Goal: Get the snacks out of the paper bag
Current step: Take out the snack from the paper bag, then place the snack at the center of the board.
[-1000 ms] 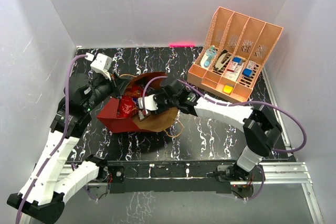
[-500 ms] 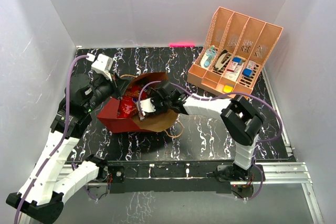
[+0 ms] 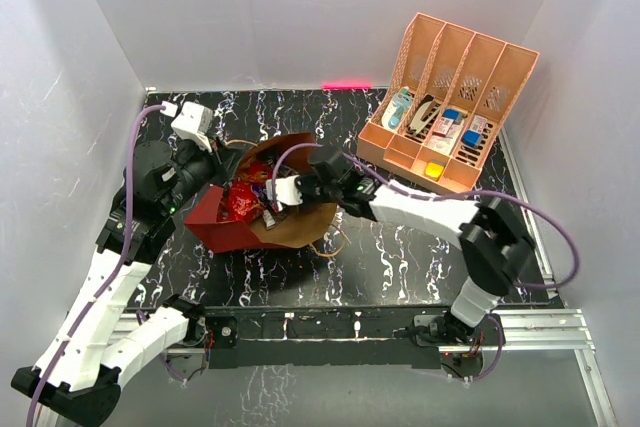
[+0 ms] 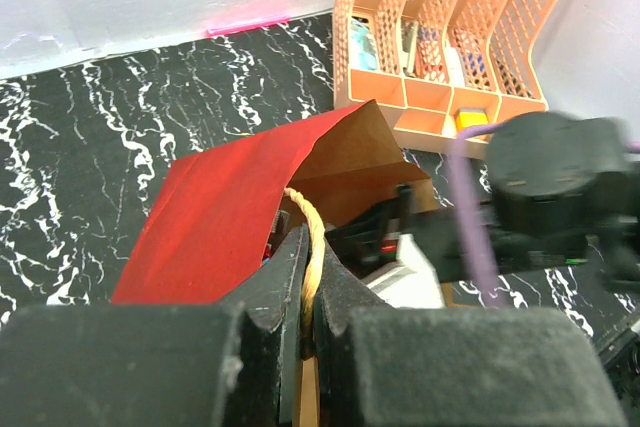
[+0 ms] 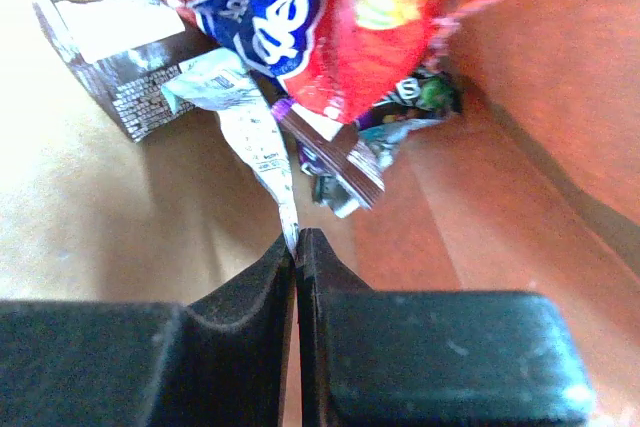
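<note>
The paper bag (image 3: 212, 219) lies on its side, red outside, brown inside, with its mouth facing right. My left gripper (image 3: 222, 163) is shut on its tan cord handle (image 4: 313, 229) and holds the upper edge up (image 4: 220, 212). My right gripper (image 3: 272, 201) is inside the mouth, shut on the tip of a small silvery packet (image 5: 248, 119). The large red packet (image 5: 335, 17) lies just beyond it and also shows in the top view (image 3: 240, 204). A brown bar (image 5: 118, 87) and a purple-brown bar (image 5: 338, 159) lie beside it on the bag's inner wall.
The peach slotted organizer (image 3: 470, 67) stands at the back right, holding blue-and-white items; it also shows in the left wrist view (image 4: 520, 7). A loose cord handle lies on the black marbled table (image 3: 400, 257) just right of the bag's mouth. White walls enclose the table.
My right gripper has just closed inside the bag. My left gripper still holds the handle in place.
</note>
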Robot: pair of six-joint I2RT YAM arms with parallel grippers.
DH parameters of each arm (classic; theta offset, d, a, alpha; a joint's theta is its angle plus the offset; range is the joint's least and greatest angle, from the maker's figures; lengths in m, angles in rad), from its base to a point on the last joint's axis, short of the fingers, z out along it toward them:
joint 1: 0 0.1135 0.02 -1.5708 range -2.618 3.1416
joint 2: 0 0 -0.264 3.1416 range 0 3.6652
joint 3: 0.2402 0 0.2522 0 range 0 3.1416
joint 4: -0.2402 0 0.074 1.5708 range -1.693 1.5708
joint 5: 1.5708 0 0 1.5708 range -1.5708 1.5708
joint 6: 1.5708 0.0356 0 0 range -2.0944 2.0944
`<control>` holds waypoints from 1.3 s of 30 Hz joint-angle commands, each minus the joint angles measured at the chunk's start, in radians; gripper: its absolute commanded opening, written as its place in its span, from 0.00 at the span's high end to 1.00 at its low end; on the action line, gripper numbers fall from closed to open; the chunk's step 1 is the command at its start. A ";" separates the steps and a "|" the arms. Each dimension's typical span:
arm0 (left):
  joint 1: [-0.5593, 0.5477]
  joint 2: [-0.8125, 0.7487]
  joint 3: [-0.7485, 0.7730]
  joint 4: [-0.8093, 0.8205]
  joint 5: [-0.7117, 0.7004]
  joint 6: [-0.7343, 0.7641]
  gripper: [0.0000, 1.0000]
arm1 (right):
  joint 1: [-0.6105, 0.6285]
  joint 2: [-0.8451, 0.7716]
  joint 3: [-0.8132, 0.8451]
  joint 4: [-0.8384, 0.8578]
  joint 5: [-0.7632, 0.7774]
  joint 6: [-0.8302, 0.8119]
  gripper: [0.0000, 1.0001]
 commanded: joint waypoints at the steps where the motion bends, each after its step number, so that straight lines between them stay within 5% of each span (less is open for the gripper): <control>1: -0.006 -0.014 0.007 0.021 -0.085 -0.024 1.00 | 0.008 -0.194 -0.013 -0.063 -0.048 0.113 0.92; 11: -0.006 0.014 0.024 0.004 -0.202 -0.043 1.00 | 0.008 -0.537 -0.064 -0.229 -0.019 0.670 0.92; 18: -0.006 0.033 0.044 -0.009 -0.238 -0.049 1.00 | 0.008 -0.759 -0.021 -0.313 0.182 0.980 0.92; 29: -0.006 0.024 0.052 -0.030 -0.261 -0.054 1.00 | 0.007 -0.902 -0.121 -0.339 0.764 0.935 0.92; 35: -0.006 0.012 0.058 -0.029 -0.284 -0.048 1.00 | -0.011 -0.790 -0.189 -0.336 0.808 0.850 0.92; 39: -0.006 0.010 0.061 -0.023 -0.277 -0.043 1.00 | -0.117 -0.704 -0.283 -0.241 0.685 0.759 0.92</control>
